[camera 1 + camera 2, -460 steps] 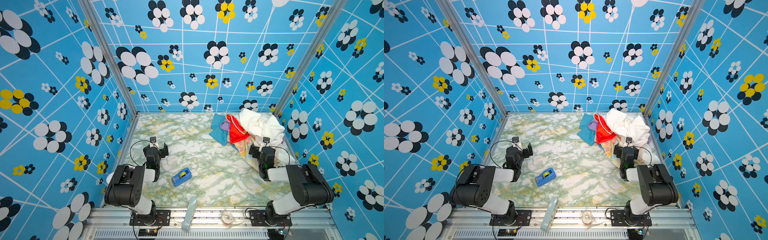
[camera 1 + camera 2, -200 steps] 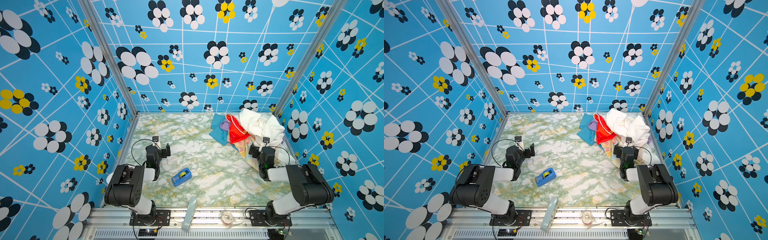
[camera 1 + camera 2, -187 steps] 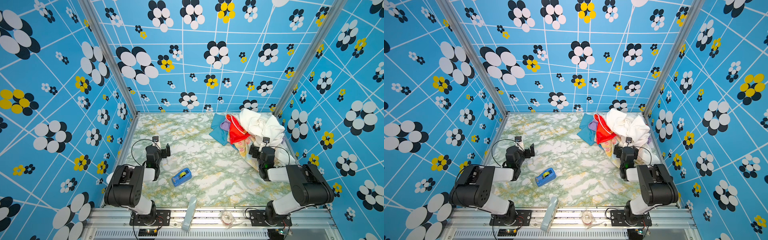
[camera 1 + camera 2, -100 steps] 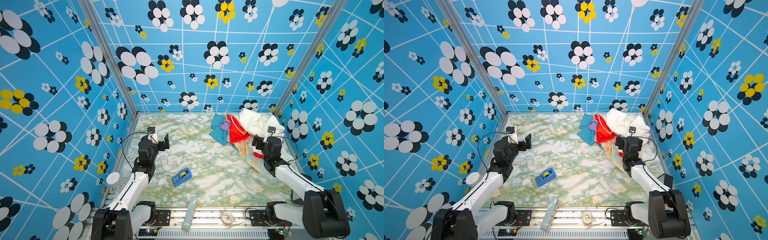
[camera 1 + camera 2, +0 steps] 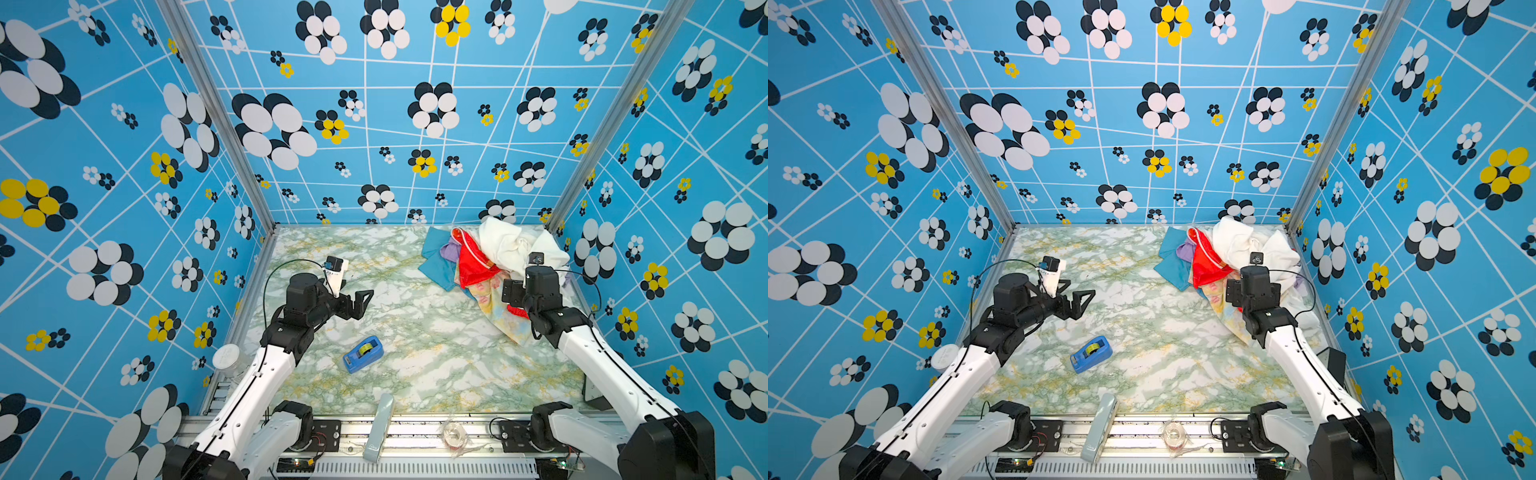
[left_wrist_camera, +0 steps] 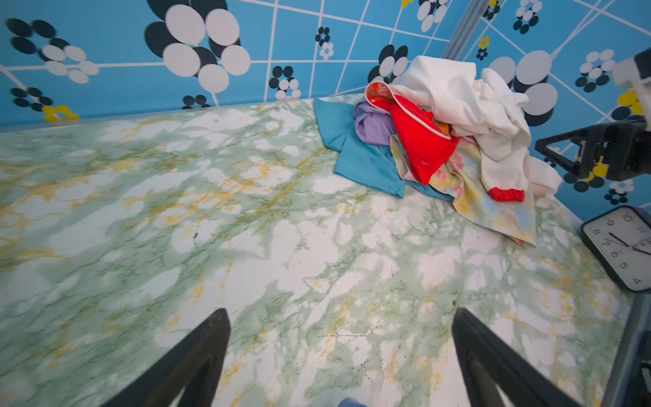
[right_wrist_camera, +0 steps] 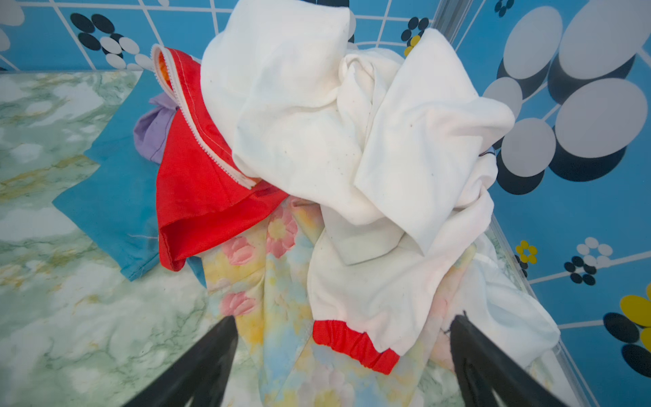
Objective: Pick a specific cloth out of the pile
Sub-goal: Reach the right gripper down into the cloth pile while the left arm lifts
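Since the earlier frames both arms had unfolded and stretched out over the desk. The pile hid much of the cloth, which lay under the white and red pieces in the far right corner. The right gripper, fingers wide, hovered just above it; the left gripper also stood wide, well apart.

Only the clock face shows readable hour numerals.

Right tool spread wide above floral cloth; white cloth overlaps it; red cloth adjoining.
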